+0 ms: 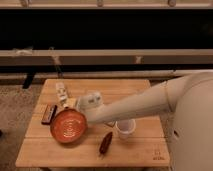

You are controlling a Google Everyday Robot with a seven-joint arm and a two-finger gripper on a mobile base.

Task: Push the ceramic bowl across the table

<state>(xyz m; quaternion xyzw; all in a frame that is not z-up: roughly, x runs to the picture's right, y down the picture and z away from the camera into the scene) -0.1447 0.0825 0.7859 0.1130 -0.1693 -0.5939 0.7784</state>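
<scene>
The ceramic bowl is round, glossy orange-brown with a pale swirl inside, and sits on the left half of the light wooden table. My gripper reaches in from the right on a white arm and sits just behind and to the right of the bowl, close to its rim. A pale upright object stands behind the bowl's far left edge.
A white cup stands right of the bowl, under my arm. A dark reddish oblong object lies near the front. A dark flat bar lies left of the bowl. A railing and dark wall are behind the table.
</scene>
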